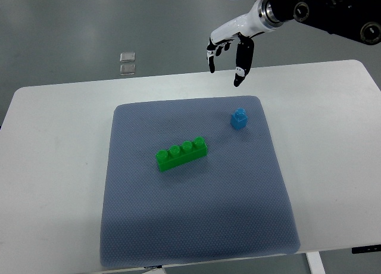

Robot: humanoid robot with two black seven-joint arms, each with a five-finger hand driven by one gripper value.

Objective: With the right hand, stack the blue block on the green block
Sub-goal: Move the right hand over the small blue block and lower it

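Note:
A small blue block [239, 119] stands upright on the grey-blue mat [196, 226], toward its far right part. A long green block [181, 153] with a row of studs lies near the mat's middle, angled slightly, well left of and nearer than the blue one. My right hand [229, 55] hangs above the table's far edge, beyond the blue block, fingers spread and pointing down, holding nothing. Its arm comes in from the upper right. The left arm does not show.
The mat lies on a white table [53, 167] with rounded far corners. Two small clear squares [127, 62] lie on the floor beyond the table's far edge. A table leg [315, 263] shows at the bottom right.

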